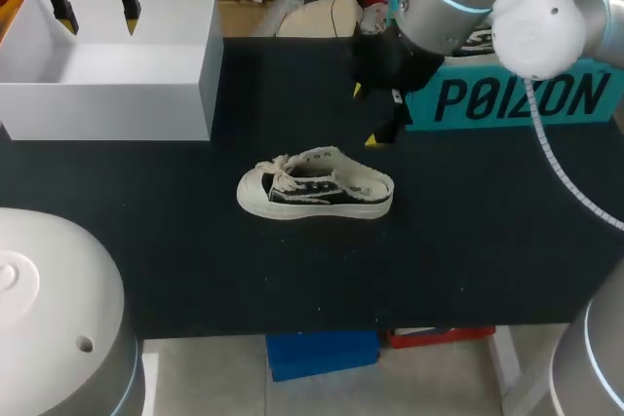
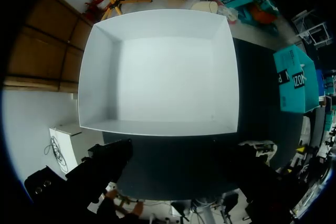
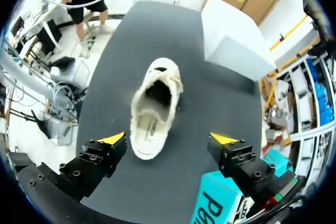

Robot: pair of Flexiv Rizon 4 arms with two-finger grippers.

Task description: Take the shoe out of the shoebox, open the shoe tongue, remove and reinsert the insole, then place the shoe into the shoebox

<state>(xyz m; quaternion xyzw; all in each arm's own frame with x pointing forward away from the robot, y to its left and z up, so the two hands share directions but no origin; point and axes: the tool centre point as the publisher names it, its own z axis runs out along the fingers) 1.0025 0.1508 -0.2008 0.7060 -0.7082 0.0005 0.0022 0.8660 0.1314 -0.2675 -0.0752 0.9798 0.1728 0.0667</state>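
- Shoe (image 1: 315, 185) (image 3: 153, 109) out of its box, on its sole near the middle of the black surface (image 1: 468, 260), toe toward the left edge, heel toward the right edge.
- Cream upper with a dark side panel, laces loose at the toe end, mouth open upward; pale insole visible inside from the right wrist view.
- Shoebox (image 1: 107, 109) (image 2: 100, 77) (image 3: 233, 40) at the far left corner, white, open at the top, bare white floor in view; well apart from the shoe, its near wall between the shoe and the box's inside.
- Left hand (image 1: 97, 18) (image 2: 178, 171) above the shoebox's near side, released, fingers spread wide, gripping nothing; from its wrist view, a bit of the shoe (image 2: 257, 148) beside the box's near corner.
- Right hand (image 1: 367, 116) (image 3: 168, 139) above the surface on the far side of the shoe's heel, released, yellow tips wide apart, touching nothing; heel end just ahead of the gap between them.
- Teal box (image 1: 526, 94) (image 2: 294, 80) (image 3: 215, 205) at the far right edge, just beside the right hand and close behind it, hemming that side; near the shoe's heel but not touching it.
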